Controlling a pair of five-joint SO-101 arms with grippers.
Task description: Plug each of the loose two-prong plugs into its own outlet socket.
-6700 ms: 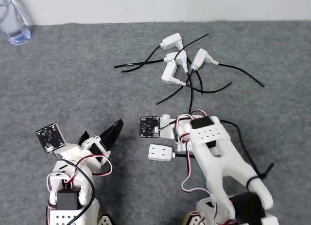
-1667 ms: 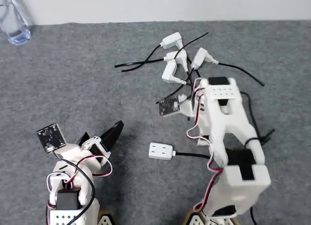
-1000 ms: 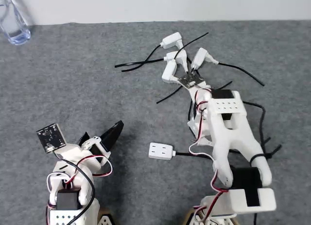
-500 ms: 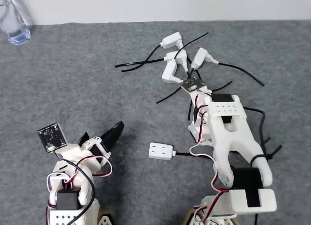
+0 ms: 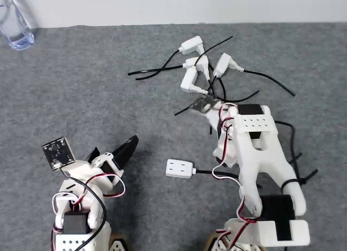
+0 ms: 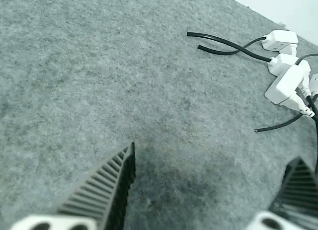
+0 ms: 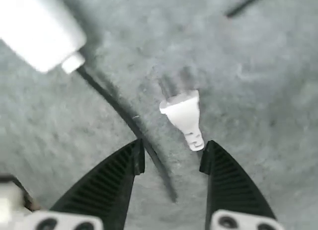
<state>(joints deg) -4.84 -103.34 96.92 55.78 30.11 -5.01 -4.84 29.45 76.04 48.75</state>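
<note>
My two arms are white printed shells with black servo blocks and looping red, white and black wires. The right arm (image 5: 257,153), beside the outlet strip's (image 5: 180,169) cord end, shows a dotted hole grid (image 5: 255,122). Its fingers (image 7: 107,180) are black and ridged.

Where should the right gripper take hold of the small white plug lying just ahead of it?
Probably the white body of the plug, behind the prongs, coming from the cord end: it lies flat on the felt, prongs pointing away from the open right gripper.
</note>
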